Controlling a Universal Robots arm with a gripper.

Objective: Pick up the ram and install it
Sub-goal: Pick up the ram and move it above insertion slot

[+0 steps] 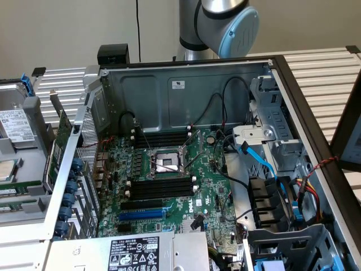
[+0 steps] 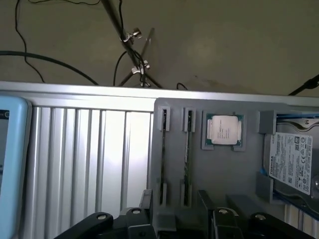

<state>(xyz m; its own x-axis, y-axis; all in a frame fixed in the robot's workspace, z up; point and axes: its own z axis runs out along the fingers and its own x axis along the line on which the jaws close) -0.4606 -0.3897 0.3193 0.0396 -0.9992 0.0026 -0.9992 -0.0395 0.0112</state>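
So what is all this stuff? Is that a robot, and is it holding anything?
Yes, it is a robot. The grey and blue tube at the top of the wide picture is a robot arm. That picture comes from a camera standing nearby, looking into an open computer case with its green main board. The other picture comes from a camera on the arm's wrist, looking past its gripper, which is open and holds nothing. In front of it a grey tray keeps parts: two thin ram sticks standing on edge, a square silver chip and a hard drive.
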